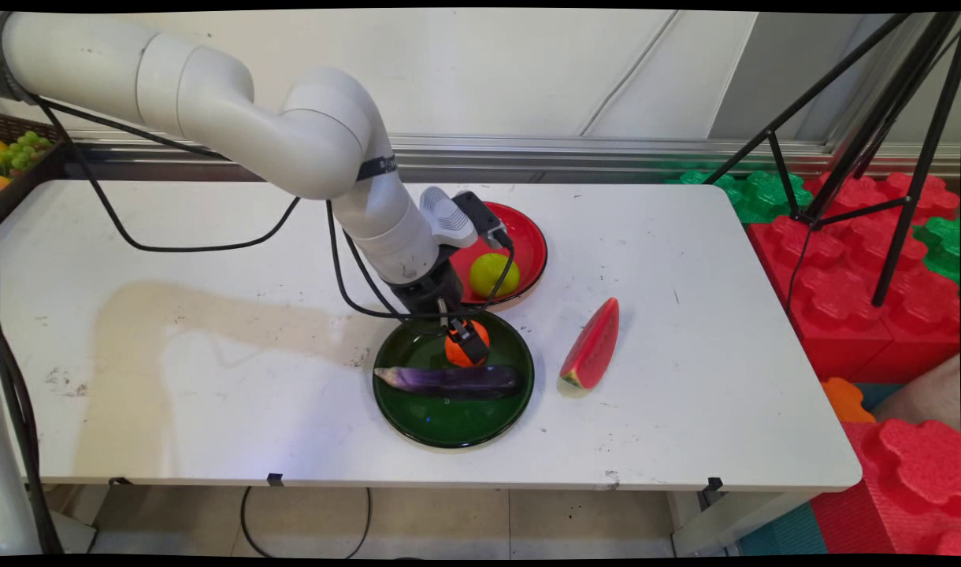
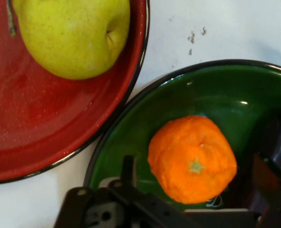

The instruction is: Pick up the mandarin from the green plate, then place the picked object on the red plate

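The end effector (image 1: 466, 340) is down over the green plate (image 1: 417, 417), and its black fingers (image 1: 473, 343) stand on the two sides of an orange (image 1: 458, 353). In the hand view the orange (image 2: 192, 159) sits between the finger parts, which are spread about as wide as the fruit; if they press it or only stand close beside it, I cannot tell. The orange lies in the far part of the green plate (image 2: 131, 137). Just near of it in the same plate lies a purple eggplant (image 1: 449, 380), stretched from left to right.

The arm (image 1: 213, 102) comes in from the upper left, bends at a big joint above the table and goes down and to the right to the plate, with the wrist tilted. Black cables (image 1: 134, 236) hang from it.

Behind the green plate, close to its far rim, is a red plate (image 1: 532, 244) with a yellow-green apple (image 1: 494, 274) in it. To the right of the green plate a watermelon slice (image 1: 591, 345) lies on the white table (image 1: 213, 354).
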Available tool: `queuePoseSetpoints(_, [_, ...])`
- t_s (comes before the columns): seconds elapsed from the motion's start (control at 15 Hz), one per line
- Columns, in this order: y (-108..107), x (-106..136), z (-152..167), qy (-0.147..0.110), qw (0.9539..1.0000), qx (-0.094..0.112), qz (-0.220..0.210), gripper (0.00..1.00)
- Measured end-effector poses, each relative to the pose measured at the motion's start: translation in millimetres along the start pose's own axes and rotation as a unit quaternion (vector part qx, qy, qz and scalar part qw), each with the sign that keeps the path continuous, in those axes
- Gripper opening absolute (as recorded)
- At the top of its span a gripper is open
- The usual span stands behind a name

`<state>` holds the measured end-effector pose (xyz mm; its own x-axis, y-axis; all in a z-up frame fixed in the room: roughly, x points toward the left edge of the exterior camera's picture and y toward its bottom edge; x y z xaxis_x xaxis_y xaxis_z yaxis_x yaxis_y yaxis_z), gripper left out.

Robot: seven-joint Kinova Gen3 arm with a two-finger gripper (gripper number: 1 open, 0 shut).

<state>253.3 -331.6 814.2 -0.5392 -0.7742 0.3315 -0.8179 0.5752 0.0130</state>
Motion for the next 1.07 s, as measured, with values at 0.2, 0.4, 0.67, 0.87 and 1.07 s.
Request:
queuePoseSetpoints(0.2, [0,0,2,0.002,1.0000,0.002,-0.002,0.00])
queuePoseSetpoints(0.4, [0,0,1,0.005,1.0000,0.003,-0.001,0.00])
queuePoseSetpoints(0.67, [-4,1,-16,0.012,0.9999,0.009,0.007,0.00])
queuePoseSetpoints(0.87, [-10,6,-47,0.028,0.9994,0.016,0.012,0.00])
queuePoseSetpoints(1.07, [-24,17,-93,0.059,0.9977,0.028,0.020,0.00])
